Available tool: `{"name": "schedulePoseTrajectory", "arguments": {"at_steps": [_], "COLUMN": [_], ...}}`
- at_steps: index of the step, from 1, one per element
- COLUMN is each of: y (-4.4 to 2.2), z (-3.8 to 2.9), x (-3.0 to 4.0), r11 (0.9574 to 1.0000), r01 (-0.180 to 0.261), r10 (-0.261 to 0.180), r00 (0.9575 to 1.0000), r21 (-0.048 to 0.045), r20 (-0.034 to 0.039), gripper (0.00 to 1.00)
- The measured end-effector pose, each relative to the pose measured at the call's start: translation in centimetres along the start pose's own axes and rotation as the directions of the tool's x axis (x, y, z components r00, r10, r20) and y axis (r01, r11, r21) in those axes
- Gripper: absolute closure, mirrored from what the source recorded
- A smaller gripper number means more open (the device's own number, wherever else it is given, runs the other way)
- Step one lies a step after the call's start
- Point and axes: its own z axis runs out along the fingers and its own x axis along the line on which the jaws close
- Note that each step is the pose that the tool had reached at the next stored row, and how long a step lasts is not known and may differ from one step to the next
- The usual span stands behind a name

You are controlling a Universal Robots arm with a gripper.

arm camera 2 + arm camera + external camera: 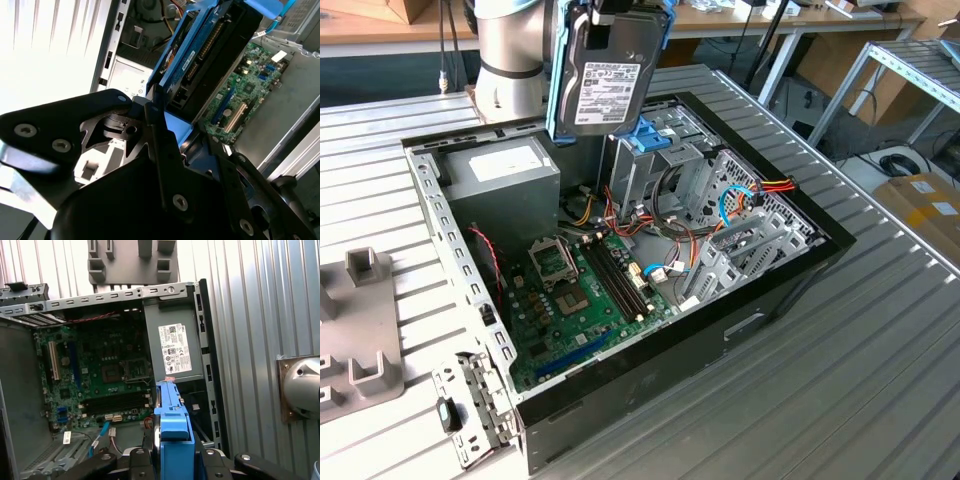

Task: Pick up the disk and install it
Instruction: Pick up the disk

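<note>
The gripper [612, 10] is closed on the disk [610, 75], with its jaws pressing on the blue frame at the upper end, so the disk hangs upright in the air and touches nothing below. In the exterior view its white label faces the camera. The disk is over the open computer case [750, 310], above the far edge of the case, just higher than the metal drive cage [650, 160] with the blue latch. To the exterior view's left of the cage, in the far corner of the case, sits the grey power supply [500, 175], and the green motherboard [570, 300] lies on the bottom of the case. In the first wrist view the blue frame of the disk [172, 415] stands between the black fingers [216, 460], with the power supply and the motherboard beyond it. The case lies on the ribbed metal table [860, 380], near its middle, and a grey fixture plate [360, 340] lies at the table edge on the exterior view's left.
</note>
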Motion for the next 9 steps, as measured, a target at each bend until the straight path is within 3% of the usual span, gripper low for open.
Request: {"name": "schedulePoseTrajectory", "arguments": {"at_steps": [9], "y": [-0.06], "z": [-0.02], "x": [0.46], "r11": [1.0], "r01": [0.0], "r10": [0.0], "r00": [1.0], "r21": [0.0], "r20": [0.0001], "gripper": [0.63]}}
